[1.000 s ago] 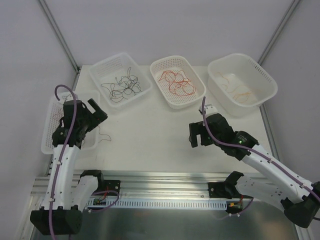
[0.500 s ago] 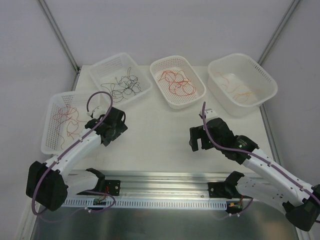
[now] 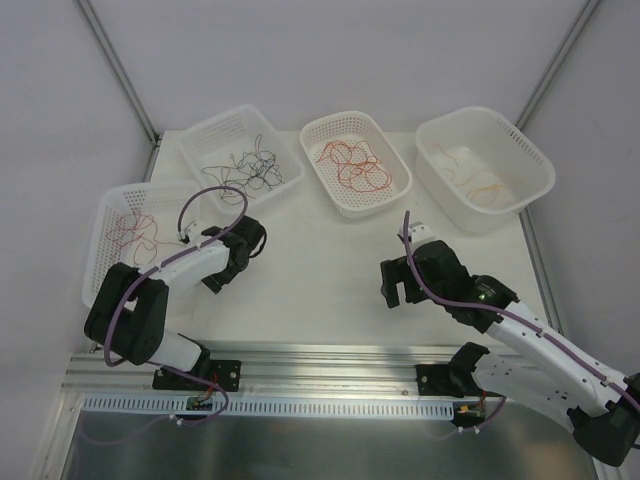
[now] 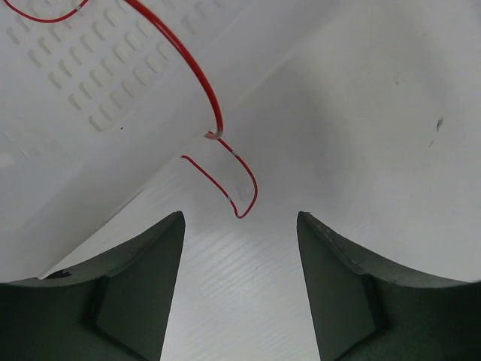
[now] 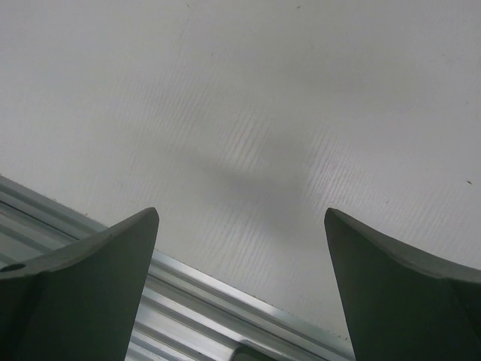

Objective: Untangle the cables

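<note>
White baskets (image 3: 495,213): four, holding cables (image 3: 355,165).

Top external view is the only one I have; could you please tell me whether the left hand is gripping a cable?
Observer: No. On its wrist camera, the left hand has its fingers apart with nothing between them.
Operator: Is a cable close to it?
Observer: Yes. A red cable comes down from the basket, and its loop seems to lie on the table just ahead of the fingertips.
Operator: And the other arm, please?
Observer: The right hand is wide open above the table, near the metal rail. No cable shows in its wrist view.
</note>
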You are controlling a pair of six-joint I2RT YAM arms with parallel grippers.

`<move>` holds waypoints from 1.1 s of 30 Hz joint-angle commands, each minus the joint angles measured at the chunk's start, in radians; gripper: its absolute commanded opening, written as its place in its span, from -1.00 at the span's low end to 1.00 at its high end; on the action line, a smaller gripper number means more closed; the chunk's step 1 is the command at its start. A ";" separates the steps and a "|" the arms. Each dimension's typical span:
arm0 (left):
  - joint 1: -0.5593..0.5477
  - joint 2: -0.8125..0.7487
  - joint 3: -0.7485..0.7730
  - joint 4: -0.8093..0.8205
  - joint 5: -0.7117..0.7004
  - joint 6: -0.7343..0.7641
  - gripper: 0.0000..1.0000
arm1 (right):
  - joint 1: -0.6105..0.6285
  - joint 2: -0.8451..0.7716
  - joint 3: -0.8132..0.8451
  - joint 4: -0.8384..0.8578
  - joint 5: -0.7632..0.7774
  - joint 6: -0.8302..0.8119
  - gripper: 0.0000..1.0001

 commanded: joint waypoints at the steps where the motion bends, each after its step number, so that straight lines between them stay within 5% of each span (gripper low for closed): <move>1: -0.004 0.030 0.027 -0.039 -0.093 -0.069 0.21 | 0.003 -0.011 -0.007 0.020 -0.021 -0.028 0.94; 14: -0.004 0.178 0.117 -0.031 -0.136 0.002 -0.10 | 0.003 0.004 -0.019 0.025 -0.027 -0.028 0.94; 23: 0.046 0.191 0.088 -0.031 -0.067 -0.035 -0.13 | 0.003 0.009 -0.017 0.019 -0.027 -0.028 0.94; 33: 0.059 0.198 0.083 -0.006 -0.044 -0.004 -0.59 | 0.003 0.014 -0.017 0.013 -0.023 -0.028 0.94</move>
